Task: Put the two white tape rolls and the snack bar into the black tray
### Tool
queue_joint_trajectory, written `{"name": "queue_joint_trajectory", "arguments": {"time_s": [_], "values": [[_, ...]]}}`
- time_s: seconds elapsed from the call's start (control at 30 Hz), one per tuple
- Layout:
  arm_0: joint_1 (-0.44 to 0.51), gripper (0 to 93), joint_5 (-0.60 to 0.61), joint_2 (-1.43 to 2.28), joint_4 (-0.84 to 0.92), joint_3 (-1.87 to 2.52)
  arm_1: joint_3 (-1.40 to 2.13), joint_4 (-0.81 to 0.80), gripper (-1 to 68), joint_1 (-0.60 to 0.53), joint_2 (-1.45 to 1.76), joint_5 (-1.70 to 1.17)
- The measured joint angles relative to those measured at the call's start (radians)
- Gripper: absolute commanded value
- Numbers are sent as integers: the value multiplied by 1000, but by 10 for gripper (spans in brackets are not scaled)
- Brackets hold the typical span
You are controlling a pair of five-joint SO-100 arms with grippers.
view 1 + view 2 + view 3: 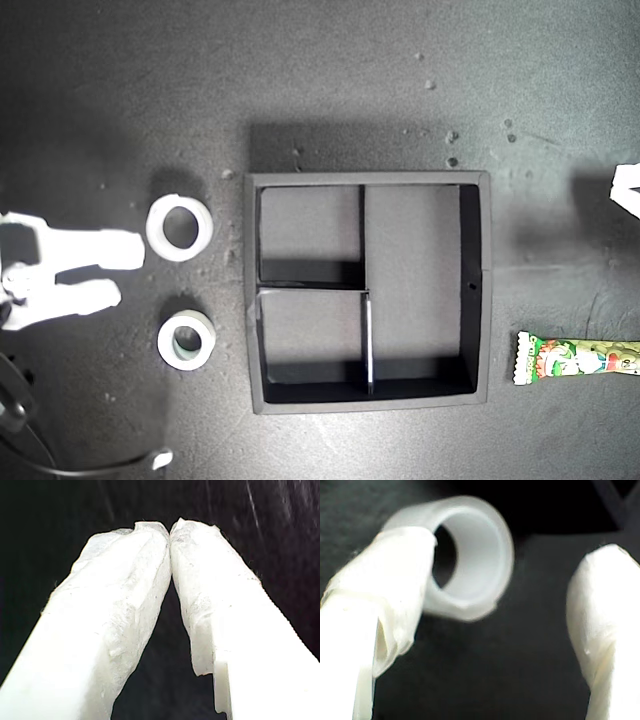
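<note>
The black tray (368,180) sits mid-table with all three compartments empty. Two white tape rolls lie toward the exterior view's left of it: the wider roll (179,227) and, nearer the front, the smaller roll (186,341) with a greyish core. My second gripper (128,272) is open beside them, one fingertip close to the wider roll (470,560), which lies just past that finger in the second wrist view. The snack bar (578,358) lies at the exterior view's right edge, partly cut off. My first gripper (171,530) is shut on nothing over the dark mat.
A white tip of an arm (628,188) pokes in at the exterior view's right edge, above the snack bar. A dark cable (100,465) curls at that view's lower left. Small crumbs dot the black mat (430,85) behind the tray.
</note>
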Motion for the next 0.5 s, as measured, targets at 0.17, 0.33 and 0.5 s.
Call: {"name": "queue_joint_trajectory", "arguments": {"time_s": [0.17, 0.33, 0.5], "values": [[-25, 213, 46, -383, -46, -147, 0, -213, -2, -91, 0, -181], [-60, 209, 63, -620, -91, -209, 0, -448, 115, -161, 0, -316], [-110, 199, 71, -732, -129, -215, -41, -525, 174, -216, -2, -413]]}}
